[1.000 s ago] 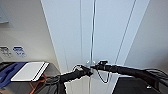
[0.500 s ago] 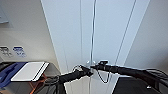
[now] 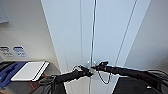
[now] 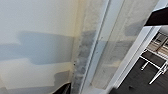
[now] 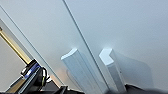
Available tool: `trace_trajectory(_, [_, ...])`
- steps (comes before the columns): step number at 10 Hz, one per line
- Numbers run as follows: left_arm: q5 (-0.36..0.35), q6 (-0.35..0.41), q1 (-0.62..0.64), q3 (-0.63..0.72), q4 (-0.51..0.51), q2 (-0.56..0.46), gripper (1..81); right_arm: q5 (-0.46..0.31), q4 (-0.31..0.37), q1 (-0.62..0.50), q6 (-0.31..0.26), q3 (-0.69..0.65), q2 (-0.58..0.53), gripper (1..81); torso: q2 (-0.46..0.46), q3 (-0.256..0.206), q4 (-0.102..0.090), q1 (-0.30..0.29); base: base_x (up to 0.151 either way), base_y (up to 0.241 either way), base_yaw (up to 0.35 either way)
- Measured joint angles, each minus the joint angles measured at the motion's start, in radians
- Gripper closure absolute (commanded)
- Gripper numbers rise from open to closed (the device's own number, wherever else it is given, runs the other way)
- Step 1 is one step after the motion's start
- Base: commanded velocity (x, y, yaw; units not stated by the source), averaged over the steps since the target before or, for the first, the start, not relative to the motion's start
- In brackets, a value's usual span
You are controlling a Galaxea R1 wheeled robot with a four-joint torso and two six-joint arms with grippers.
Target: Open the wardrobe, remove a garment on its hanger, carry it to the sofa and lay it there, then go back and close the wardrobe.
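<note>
1. The wardrobe (image 3: 110,32) is seen straight ahead, tall and white, with both doors shut and a thin dark gap between them.
2. Two small white handles (image 5: 95,71) are set side by side, one on each side of that gap.
3. The left gripper (image 3: 88,72) is held just beside the handles; it is wide open.
4. The right gripper (image 3: 96,67) is also held at the handles; its grip cannot be told.
5. A white board (image 3: 28,70) is seen low on the left, near the wall.
6. Dark floor (image 4: 147,80) is seen past the wardrobe's edge.
</note>
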State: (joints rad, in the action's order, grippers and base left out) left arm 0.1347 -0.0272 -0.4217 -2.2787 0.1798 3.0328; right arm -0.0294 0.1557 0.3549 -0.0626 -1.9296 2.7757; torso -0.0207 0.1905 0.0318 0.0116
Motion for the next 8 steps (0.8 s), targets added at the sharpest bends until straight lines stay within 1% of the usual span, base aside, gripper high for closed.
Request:
trace_trajectory(2, [0.019,-0.001,-0.001,0.083,-0.001,-0.045,1.0,0.036,0.001,0.014,-0.003,0.033,-0.018,1.0,0.0,0.0,0.0,0.0,0.0,0.0,0.0])
trace_trajectory(3, [0.022,-0.001,-0.003,0.112,-0.001,-0.063,1.0,0.036,0.001,0.016,-0.003,0.05,-0.029,1.0,0.0,0.0,0.0,0.001,0.0,0.0,0.0])
trace_trajectory(5, [0.001,0.0,-0.017,0.151,-0.001,-0.085,1.0,0.03,0.001,0.019,-0.001,0.091,-0.055,1.0,0.0,0.0,0.0,0.001,0.0,0.0,0.0])
trace_trajectory(7, [0.004,0.0,-0.021,0.19,-0.001,-0.107,1.0,0.04,0.001,0.034,-0.001,0.148,-0.091,1.0,0.001,0.001,0.0,0.001,0.0,0.0,0.0])
trace_trajectory(8, [0.014,0.0,-0.024,0.233,-0.001,-0.129,1.0,0.046,0.001,0.04,-0.001,0.174,-0.108,1.0,0.001,0.001,-0.001,0.001,0.0,0.0,0.0])
